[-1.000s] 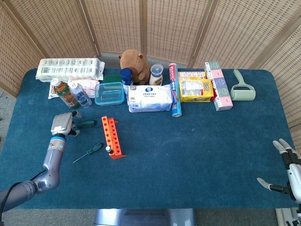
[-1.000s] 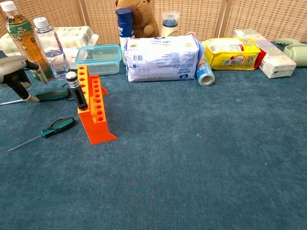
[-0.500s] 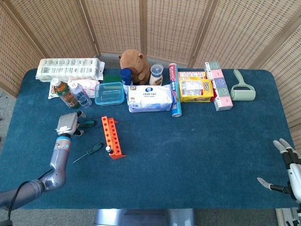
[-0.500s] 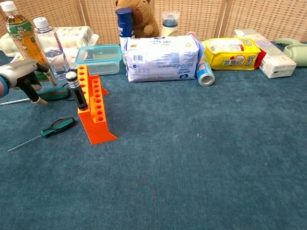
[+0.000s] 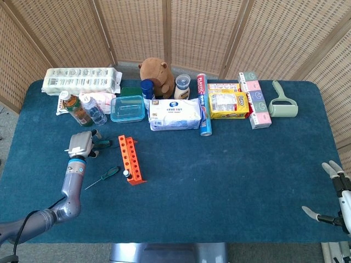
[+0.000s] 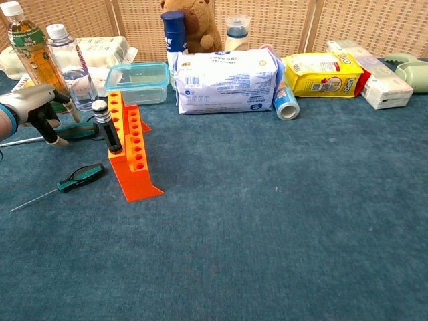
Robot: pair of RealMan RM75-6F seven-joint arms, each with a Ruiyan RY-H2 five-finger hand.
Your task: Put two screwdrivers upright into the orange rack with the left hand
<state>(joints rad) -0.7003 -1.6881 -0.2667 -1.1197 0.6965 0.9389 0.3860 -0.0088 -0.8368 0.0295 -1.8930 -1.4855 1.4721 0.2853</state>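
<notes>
**Left hand over a screwdriver beside the orange rack**

Head view: the orange rack lies on the blue surface, with one dark-handled screwdriver standing upright in a hole near its front end. To the rack's left, the left hand sits over the green handle of a second screwdriver, which lies flat just beside the rack's far end. A third, thin screwdriver lies flat on the surface, left of the rack's near end. Well apart from the rack, at the far right edge, the right hand holds nothing, its fingers spread.

Chest view: the left hand is left of the rack, its fingers curled down onto the lying screwdriver; whether they actually grip it I cannot tell. The upright screwdriver stands in the rack. The thin screwdriver lies left of the rack's near end. Behind the rack sits a clear food box.
</notes>
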